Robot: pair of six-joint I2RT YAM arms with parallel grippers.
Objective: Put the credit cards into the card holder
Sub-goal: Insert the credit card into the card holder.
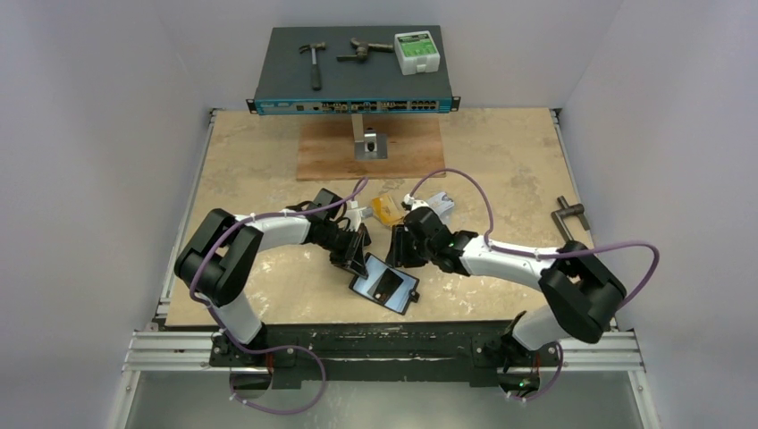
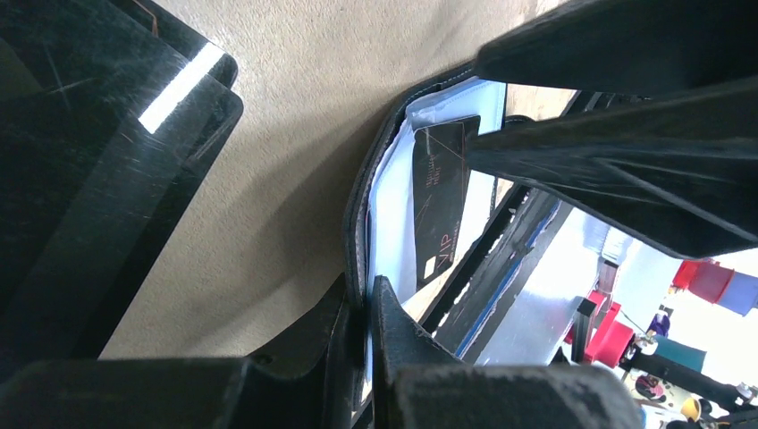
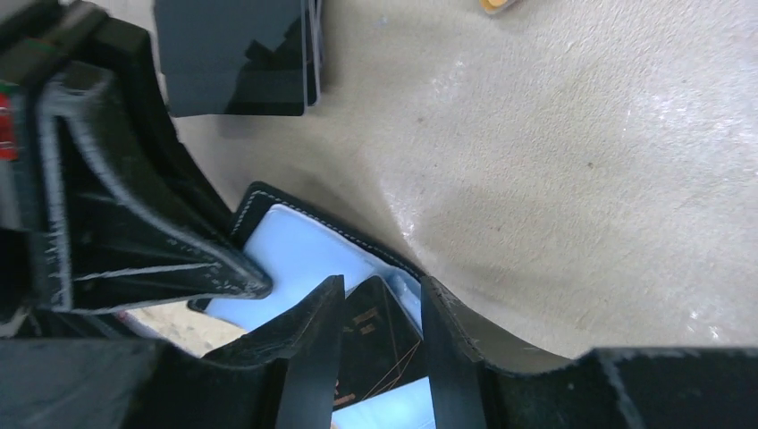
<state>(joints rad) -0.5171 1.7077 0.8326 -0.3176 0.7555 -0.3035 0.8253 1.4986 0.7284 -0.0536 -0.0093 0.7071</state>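
Note:
The black card holder (image 1: 386,286) lies open near the table's front, its glossy pockets facing up. My left gripper (image 1: 356,259) is shut on the holder's edge (image 2: 356,214), as the left wrist view (image 2: 366,308) shows. A dark card with gold lines and VIP print (image 2: 442,197) lies partly in a pocket. My right gripper (image 1: 400,255) hovers over that card (image 3: 384,344), jaws apart, one finger on each side of it. The gold-orange card (image 1: 387,211) and the silver-grey card (image 1: 441,206) lie on the table behind the grippers.
A plain black pouch (image 3: 237,54) lies just beyond the holder. At the back stands a network switch (image 1: 353,71) carrying a hammer and a green-white box. In front of it is a wooden board (image 1: 402,152) with a metal bracket. A metal handle (image 1: 569,214) lies at the right.

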